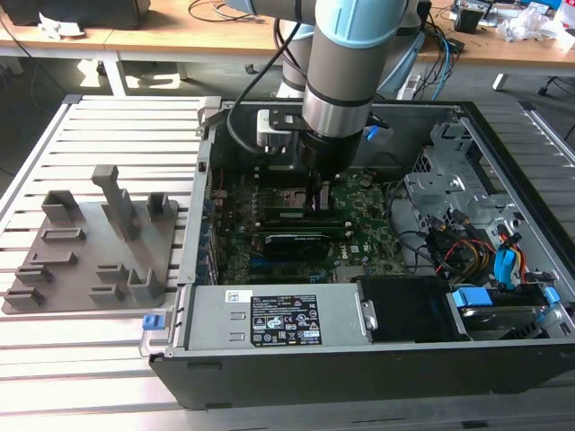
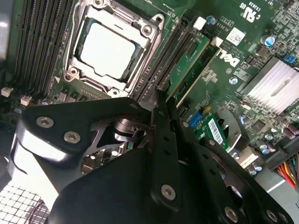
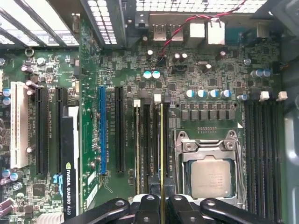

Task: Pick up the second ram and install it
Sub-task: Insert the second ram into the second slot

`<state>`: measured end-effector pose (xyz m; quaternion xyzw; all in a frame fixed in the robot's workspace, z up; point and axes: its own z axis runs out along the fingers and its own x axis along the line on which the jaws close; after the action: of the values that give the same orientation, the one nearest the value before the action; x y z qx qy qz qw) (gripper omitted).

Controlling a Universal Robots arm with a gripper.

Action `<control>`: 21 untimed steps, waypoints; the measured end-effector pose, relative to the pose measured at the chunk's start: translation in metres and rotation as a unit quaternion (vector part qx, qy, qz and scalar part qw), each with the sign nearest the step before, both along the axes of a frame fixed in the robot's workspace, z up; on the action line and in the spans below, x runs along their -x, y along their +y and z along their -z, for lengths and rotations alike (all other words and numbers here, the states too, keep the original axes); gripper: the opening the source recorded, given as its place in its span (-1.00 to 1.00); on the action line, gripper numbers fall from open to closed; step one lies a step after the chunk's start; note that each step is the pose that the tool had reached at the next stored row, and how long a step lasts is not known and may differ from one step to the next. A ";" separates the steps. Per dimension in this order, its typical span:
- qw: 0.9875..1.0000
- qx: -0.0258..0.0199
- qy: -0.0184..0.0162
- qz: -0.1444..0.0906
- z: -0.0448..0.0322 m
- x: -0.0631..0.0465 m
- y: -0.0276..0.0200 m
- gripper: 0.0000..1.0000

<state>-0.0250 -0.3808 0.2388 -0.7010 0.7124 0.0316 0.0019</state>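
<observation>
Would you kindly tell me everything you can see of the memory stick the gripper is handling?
The memory stick is a long, thin green board, seen edge-on in the first wrist view as a yellowish line. It stands on edge in the slots beside the processor socket, on the motherboard. The gripper has its black fingers closed on the stick's near end. In the second wrist view its flat green face shows ahead of the fingers.

The claw [image 3: 161, 205] stands deep in the open computer case [image 1: 467, 121], its fingers closed on the second ram [image 3: 161, 144] at the memory slots. The processor socket [image 3: 210, 175] lies just beside it at three o'clock in the first wrist view; the graphics card [image 3: 70, 163] stands at nine o'clock. In the exterior view, cables [image 1: 467, 247] and the drive cage [image 1: 449, 171] crowd the case at three o'clock, the power supply [image 1: 278, 319] walls six o'clock, and the slatted worktop [image 1: 90, 126] around the grey holder tray [image 1: 81, 247] lies open.
</observation>
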 end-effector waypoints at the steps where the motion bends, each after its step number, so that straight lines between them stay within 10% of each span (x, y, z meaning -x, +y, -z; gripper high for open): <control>1: 1.000 0.000 0.000 0.000 0.0018 0.000 0.0000 -0.73; 21: 1.000 0.000 0.000 -0.017 0.0122 0.002 0.0023 -0.73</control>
<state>-0.0272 -0.3784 0.2266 -0.7131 0.7004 0.0316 0.0013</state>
